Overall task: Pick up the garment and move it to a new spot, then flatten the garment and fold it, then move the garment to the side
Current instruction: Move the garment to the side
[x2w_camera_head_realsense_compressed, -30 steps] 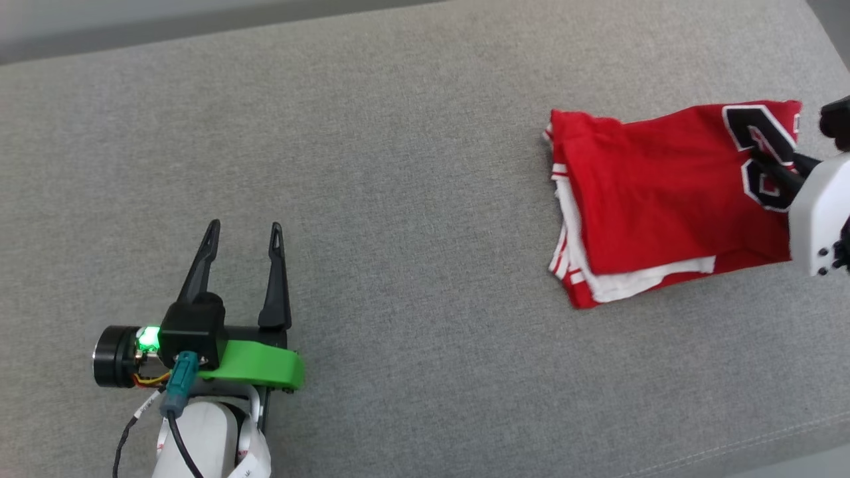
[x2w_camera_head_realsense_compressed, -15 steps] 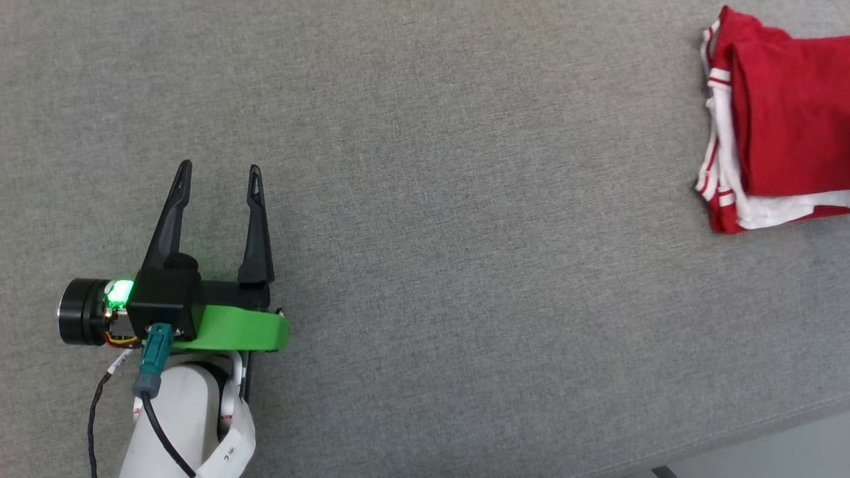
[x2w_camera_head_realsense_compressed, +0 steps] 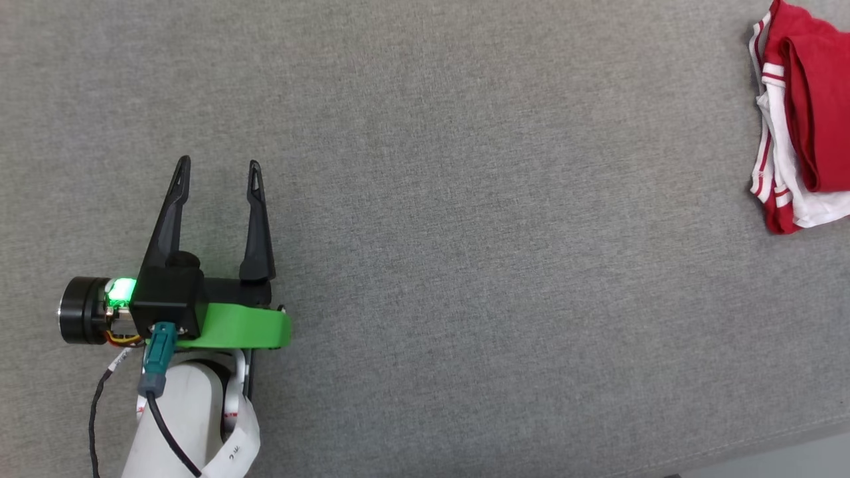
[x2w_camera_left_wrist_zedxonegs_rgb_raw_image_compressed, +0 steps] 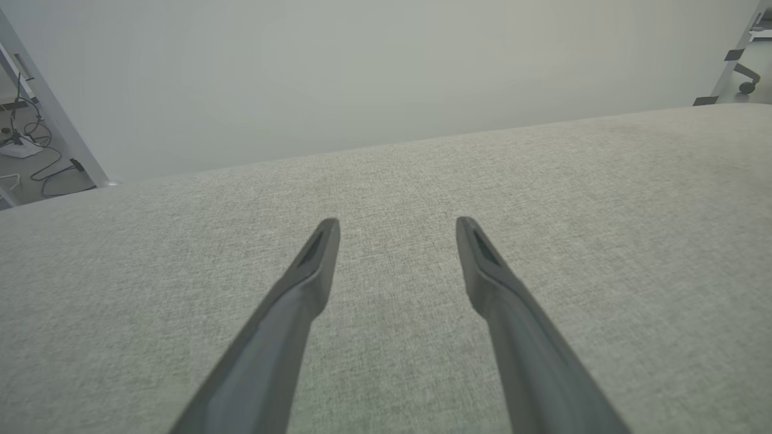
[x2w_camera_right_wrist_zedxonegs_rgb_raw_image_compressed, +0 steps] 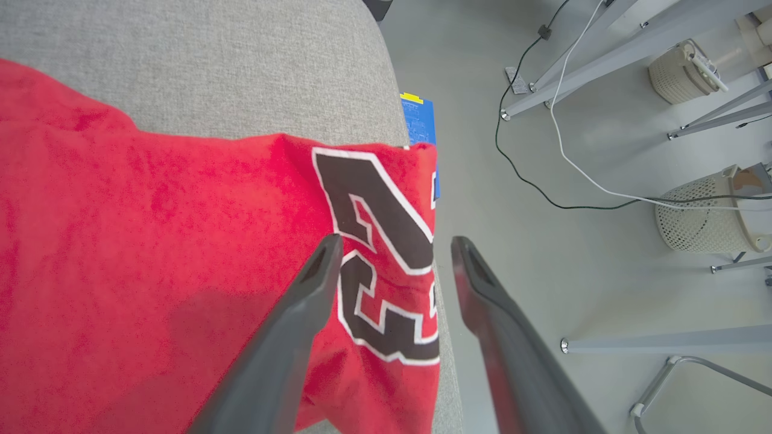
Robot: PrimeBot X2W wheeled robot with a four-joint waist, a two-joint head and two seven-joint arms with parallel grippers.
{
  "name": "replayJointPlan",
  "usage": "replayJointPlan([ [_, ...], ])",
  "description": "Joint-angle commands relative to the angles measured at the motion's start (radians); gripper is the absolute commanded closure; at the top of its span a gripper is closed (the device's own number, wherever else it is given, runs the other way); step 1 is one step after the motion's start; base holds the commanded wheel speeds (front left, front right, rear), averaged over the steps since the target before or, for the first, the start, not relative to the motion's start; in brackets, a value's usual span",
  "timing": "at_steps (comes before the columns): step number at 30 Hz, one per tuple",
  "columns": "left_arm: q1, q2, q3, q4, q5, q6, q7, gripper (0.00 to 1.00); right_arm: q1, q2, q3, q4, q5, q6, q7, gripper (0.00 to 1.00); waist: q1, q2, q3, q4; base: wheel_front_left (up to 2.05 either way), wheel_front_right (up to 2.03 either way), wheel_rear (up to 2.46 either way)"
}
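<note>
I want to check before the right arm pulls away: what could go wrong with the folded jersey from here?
One: the garment lies right at the edge of the gray cushion, its printed end level with the drop to the floor; a nudge could tip it off.
Two: the open right hand hangs over that printed end, so it might catch the fabric and spoil the fold.

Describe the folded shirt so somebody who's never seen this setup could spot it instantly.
Start with the wide grey fabric surface and follow it to its right end. There lies the garment, folded into a stack. It is bright red with white, red-striped trim and a black, white-edged number, unlike the plain grey around it.
</note>
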Motion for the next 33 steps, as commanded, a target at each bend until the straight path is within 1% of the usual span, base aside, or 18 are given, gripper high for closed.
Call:
replayJointPlan([
  [1, 0.004, -0.003, -0.003, 0.003, -0.002, 0.008, -0.006, 0.00, -0.018, -0.001, -0.009, 0.015, -0.015, -0.001, -0.026, 0.00, -0.0002, -0.0001, -0.045, 0.013, 0.00, 0.00, 0.00],
  [4, 0.024, -0.011, -0.007, 0.011, -0.010, 0.013, -0.006, 0.00, -0.005, -0.006, -0.018, 0.026, -0.039, -0.001, -0.104, 0.00, -0.0002, -0.0001, -0.098, 0.026, 0.00, 0.00, 0.00],
  [8, 0.071, -0.021, -0.006, 0.022, -0.023, 0.021, -0.006, 0.00, 0.024, 0.004, -0.058, 0.008, -0.070, -0.001, -0.294, 0.00, -0.0002, -0.0001, -0.173, 0.040, 0.00, 0.00, 0.00],
  [9, 0.086, -0.024, -0.005, 0.025, -0.027, 0.024, -0.006, 0.00, 0.035, 0.010, -0.075, 0.001, -0.079, -0.001, -0.353, 0.00, -0.0002, -0.0001, -0.191, 0.043, 0.00, 0.00, 0.00],
  [11, 0.116, -0.027, -0.001, 0.031, -0.034, 0.028, -0.006, 0.00, 0.053, 0.036, -0.121, -0.020, -0.093, -0.001, -0.420, 0.00, -0.0002, -0.0001, -0.224, 0.045, 0.00, 0.00, 0.00],
  [12, 0.124, -0.027, 0.000, 0.032, -0.036, 0.028, -0.006, 0.00, 0.060, 0.044, -0.133, -0.034, -0.103, -0.001, -0.430, 0.00, -0.0002, -0.0001, -0.233, 0.046, 0.00, 0.00, 0.00],
  [14, 0.148, -0.030, 0.002, 0.037, -0.042, 0.030, -0.006, 0.00, 0.091, 0.078, -0.187, -0.109, -0.136, -0.001, -0.442, 0.00, -0.0002, -0.0001, -0.261, 0.052, 0.00, 0.00, 0.00],
  [16, 0.164, -0.033, 0.005, 0.038, -0.046, 0.032, -0.006, 0.00, 0.136, 0.114, -0.259, -0.231, -0.174, -0.001, -0.443, 0.00, -0.0002, -0.0001, -0.281, 0.058, 0.00, 0.00, 0.00],
  [19, 0.180, -0.037, 0.009, 0.041, -0.054, 0.035, -0.006, 0.00, 0.247, 0.198, -0.365, -0.428, -0.231, -0.001, -0.444, 0.00, -0.0002, -0.0001, -0.311, 0.074, 0.00, 0.00, 0.00],
  [23, 0.192, -0.042, 0.008, 0.050, -0.061, 0.032, -0.006, 0.00, 0.384, 0.313, -0.436, -0.642, -0.278, -0.001, -0.444, 0.00, -0.0002, -0.0001, -0.347, 0.103, 0.00, 0.00, 0.00],
  [27, 0.203, -0.048, 0.007, 0.059, -0.066, 0.035, -0.006, 0.00, 0.493, 0.419, -0.439, -0.776, -0.298, -0.001, -0.444, 0.00, -0.0002, -0.0001, -0.377, 0.132, 0.00, 0.00, 0.00],
  [30, 0.210, -0.052, 0.005, 0.065, -0.069, 0.036, -0.006, 0.00, 0.561, 0.479, -0.425, -0.824, -0.312, -0.001, -0.444, 0.00, -0.0002, -0.0001, -0.392, 0.153, 0.00, 0.00, 0.00],
  [33, 0.214, -0.054, 0.004, 0.071, -0.073, 0.032, -0.006, 0.00, 0.625, 0.526, -0.397, -0.835, -0.321, -0.001, -0.444, 0.00, -0.0002, -0.0001, -0.404, 0.174, 0.00, 0.00, 0.00],
])
